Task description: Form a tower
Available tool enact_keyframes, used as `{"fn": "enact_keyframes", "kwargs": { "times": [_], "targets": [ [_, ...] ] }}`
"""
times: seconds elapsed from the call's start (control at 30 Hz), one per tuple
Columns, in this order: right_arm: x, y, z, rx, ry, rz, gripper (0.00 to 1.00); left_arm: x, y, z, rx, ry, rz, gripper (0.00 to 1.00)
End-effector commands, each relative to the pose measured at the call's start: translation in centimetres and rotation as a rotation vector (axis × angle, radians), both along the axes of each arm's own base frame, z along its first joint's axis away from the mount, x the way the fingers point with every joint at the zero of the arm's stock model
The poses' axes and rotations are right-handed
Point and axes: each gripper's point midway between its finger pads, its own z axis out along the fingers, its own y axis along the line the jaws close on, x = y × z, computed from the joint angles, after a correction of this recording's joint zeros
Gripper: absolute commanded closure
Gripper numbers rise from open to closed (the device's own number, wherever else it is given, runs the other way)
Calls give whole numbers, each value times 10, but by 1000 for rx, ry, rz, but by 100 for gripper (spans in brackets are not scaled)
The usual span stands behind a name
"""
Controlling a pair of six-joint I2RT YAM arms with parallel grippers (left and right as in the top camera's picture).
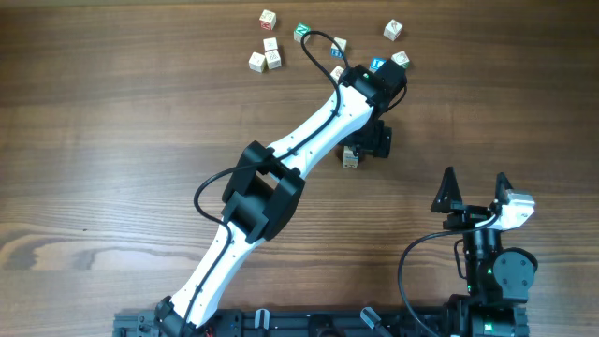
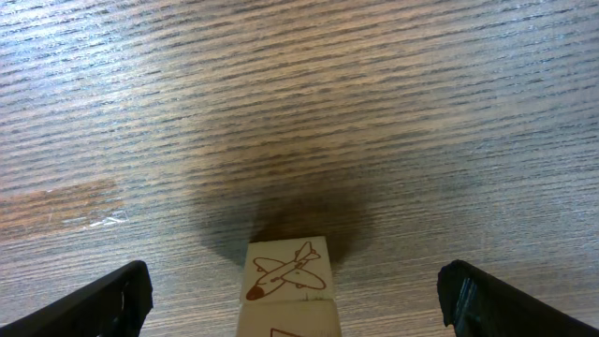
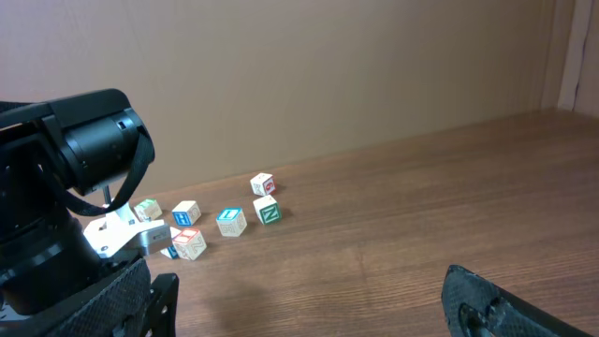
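The tower (image 1: 349, 157) is a short stack of pale wooden cubes standing mid-table. In the left wrist view the tower (image 2: 287, 269) shows a face with a red airplane drawing, and below it a second pale face with a red mark. My left gripper (image 1: 368, 143) hangs over it, open. In its own view the left gripper (image 2: 293, 298) has one dark finger (image 2: 112, 300) well off each side of the stack, touching nothing. My right gripper (image 1: 475, 178) rests open and empty near the front right, seen also in its own view as the right gripper (image 3: 318, 314).
Several loose letter cubes (image 1: 270, 44) lie scattered along the far edge, some right behind the left wrist (image 1: 400, 59). The right wrist view shows those cubes (image 3: 230, 221) beyond the left arm's dark body (image 3: 84, 178). The left arm (image 1: 281, 178) crosses the table diagonally.
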Motion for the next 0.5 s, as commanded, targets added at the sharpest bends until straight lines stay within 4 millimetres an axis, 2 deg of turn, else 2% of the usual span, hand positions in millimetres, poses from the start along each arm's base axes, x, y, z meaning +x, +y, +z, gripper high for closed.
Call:
{"fn": "enact_keyframes", "kwargs": {
  "times": [0.0, 0.17, 0.43, 0.47],
  "targets": [
    [0, 4, 1, 5, -8, 19, 0, -7, 1, -11, 15, 33, 9, 0],
    [0, 4, 1, 5, -8, 19, 0, -12, 11, -20, 61, 47, 69, 0],
    [0, 4, 1, 5, -8, 19, 0, -12, 11, -20, 61, 49, 73, 0],
    [0, 4, 1, 5, -8, 19, 0, -12, 11, -20, 61, 49, 73, 8]
  ]
}}
